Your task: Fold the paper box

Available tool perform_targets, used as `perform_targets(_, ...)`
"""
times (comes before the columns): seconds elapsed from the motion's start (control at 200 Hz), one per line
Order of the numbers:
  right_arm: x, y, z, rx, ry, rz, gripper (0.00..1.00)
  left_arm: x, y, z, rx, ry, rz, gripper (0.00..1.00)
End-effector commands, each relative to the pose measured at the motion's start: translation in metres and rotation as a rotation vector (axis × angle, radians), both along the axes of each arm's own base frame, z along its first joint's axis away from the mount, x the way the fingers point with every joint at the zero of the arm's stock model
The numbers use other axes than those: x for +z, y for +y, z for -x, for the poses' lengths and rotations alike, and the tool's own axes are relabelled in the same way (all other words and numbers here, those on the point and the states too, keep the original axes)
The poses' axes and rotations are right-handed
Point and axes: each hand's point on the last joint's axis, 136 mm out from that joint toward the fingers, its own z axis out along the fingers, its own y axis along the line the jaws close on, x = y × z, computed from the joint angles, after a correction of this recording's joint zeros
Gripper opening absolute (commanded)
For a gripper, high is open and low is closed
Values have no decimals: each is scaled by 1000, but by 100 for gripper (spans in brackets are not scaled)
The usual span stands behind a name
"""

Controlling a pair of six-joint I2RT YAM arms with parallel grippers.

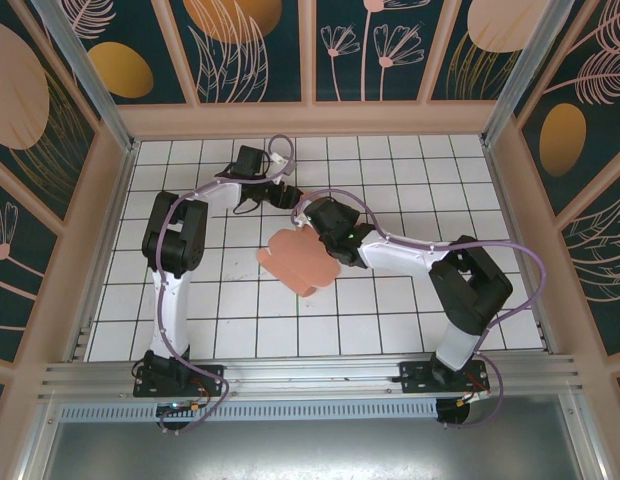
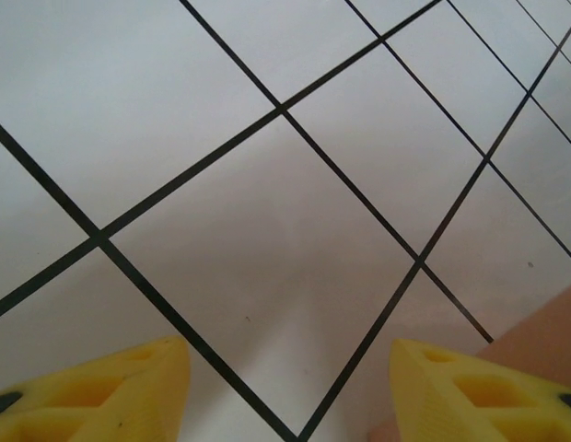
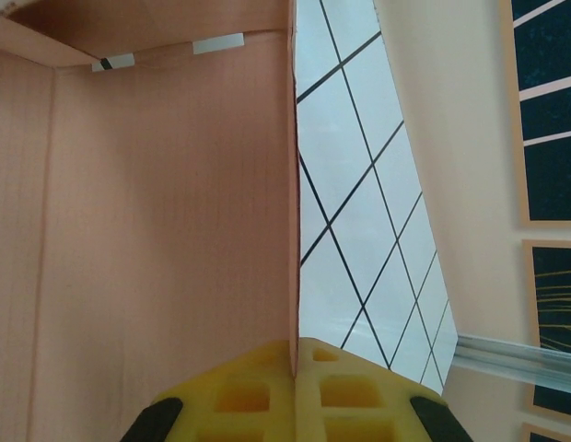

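Mid-table, on the white-tiled table (image 1: 390, 170) just ahead of both arms: the salmon-pink paper box (image 1: 300, 258), partly raised and not yet a box. Clamped on one thin edge of the card, the right gripper (image 3: 293, 364), its yellow fingers (image 3: 239, 398) pressed together with the panel standing edge-on between them. From the right wrist, a broad creased panel to the left of that edge, meeting a second wall at the top corner, with two small white strips (image 3: 216, 43) along the fold.

Over bare tile, the left gripper (image 2: 290, 396), parted to a middling width and holding nothing. Nothing but grid lines between its fingers, and a corner of the paper box (image 2: 543, 345) just beside the right-hand one. From above, the same left gripper (image 1: 286, 197) near the far edge of the card, seemingly apart from it.

Judged as under way but well short of finished. At least one crease bent up into a corner, yet the outline from above more a loose, splayed sheet with flaps out than a closed rectangular form. Left to do, by the look of it: raising the remaining sides, tucking the tabs, closing the shape. Number of flaps already folded impossible to tell, with much of the card hidden under the right wrist.
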Motion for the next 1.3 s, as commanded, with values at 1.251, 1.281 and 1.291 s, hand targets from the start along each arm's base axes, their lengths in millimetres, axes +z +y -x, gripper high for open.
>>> perform_targets(1.251, 11, -21, -13, -2, -303, 286, 0, 11, 37, 9, 46, -16, 20, 64)
perform_targets(1.281, 10, -21, -13, -1, -307, 290, 0, 12, 37, 8, 45, -20, 22, 65)
perform_targets(1.291, 9, -21, -13, 0, -308, 293, 0, 12, 37, 8, 47, -18, 21, 65)
